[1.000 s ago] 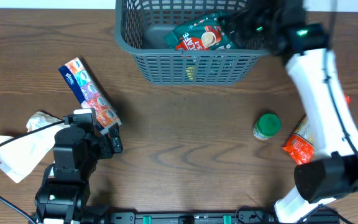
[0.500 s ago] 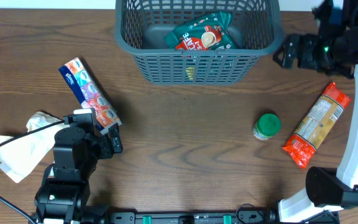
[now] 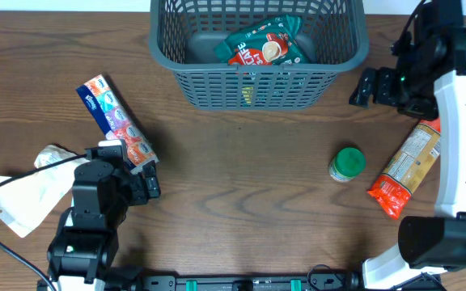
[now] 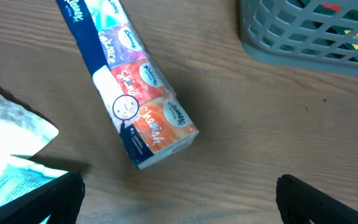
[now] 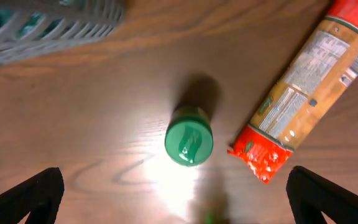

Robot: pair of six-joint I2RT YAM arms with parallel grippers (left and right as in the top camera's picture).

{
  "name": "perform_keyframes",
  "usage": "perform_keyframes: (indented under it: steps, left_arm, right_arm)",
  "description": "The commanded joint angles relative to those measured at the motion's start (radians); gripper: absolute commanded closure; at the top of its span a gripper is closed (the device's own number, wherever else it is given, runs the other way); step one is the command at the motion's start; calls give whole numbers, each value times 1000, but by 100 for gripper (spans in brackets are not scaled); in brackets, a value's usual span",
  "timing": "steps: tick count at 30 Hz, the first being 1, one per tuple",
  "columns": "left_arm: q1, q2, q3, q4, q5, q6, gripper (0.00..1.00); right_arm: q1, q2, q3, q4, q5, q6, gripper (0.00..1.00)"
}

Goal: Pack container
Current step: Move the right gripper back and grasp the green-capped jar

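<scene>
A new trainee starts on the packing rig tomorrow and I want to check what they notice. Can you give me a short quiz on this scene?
1. True or false: the container is empty.
2. Fill in: the upright jar has a ___ lid.
3. Which lies nearest the left gripper? A. the tissue pack B. the jar C. the pasta packet

Key: 1 false, a coffee packet lies inside. 2 green. 3 A.
</scene>
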Motion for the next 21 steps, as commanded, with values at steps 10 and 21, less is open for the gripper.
perform_keyframes:
  steps: [10,21]
  left_arm:
    - [4,20,23,29,-12,-9,2]
    - [4,20,23,30,-12,-9,1]
  right_arm:
    - [-10,-5,-383,337,16,15,1]
    - [-4,-5,-636,474,16,101,1]
